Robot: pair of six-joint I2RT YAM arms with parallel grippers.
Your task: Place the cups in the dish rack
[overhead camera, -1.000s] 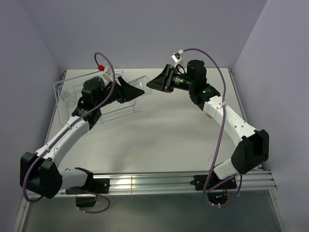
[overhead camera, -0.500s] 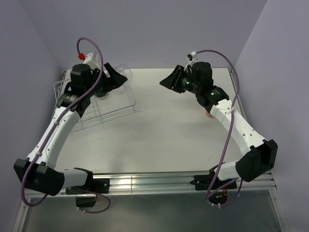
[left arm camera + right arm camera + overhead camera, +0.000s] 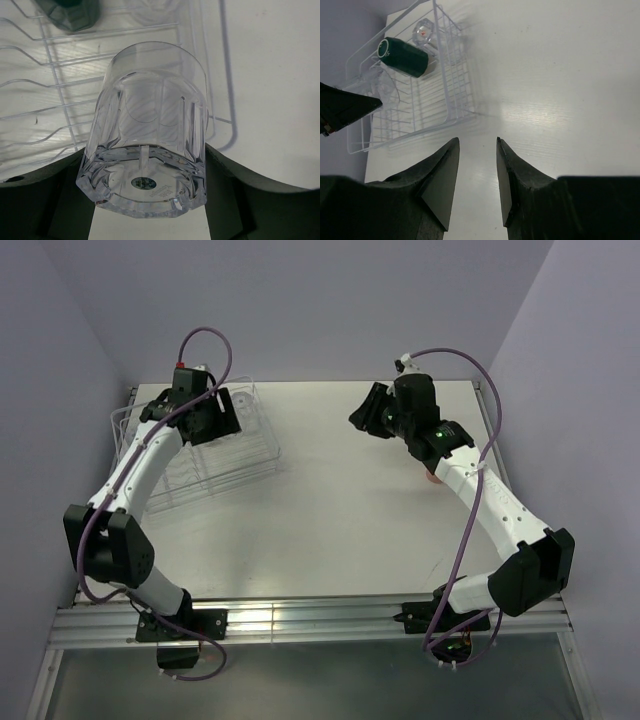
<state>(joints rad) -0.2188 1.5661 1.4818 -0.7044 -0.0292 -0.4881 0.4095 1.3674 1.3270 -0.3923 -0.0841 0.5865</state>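
A clear tumbler (image 3: pixel 145 135) hangs mouth-down over the dish rack (image 3: pixel 150 480) at the far left of the table (image 3: pixel 350 510), clamped between the fingers of the left gripper (image 3: pixel 145 200), whose arm reaches far along the left edge with its wrist bent down over the wires. Let go off-centre, the glass could catch a wire and tip, or knock the green mug (image 3: pixel 404 57) lying in the rack's far end. The right gripper (image 3: pixel 477 175) hovers over bare table right of the middle, toward the back, jaws apart and empty
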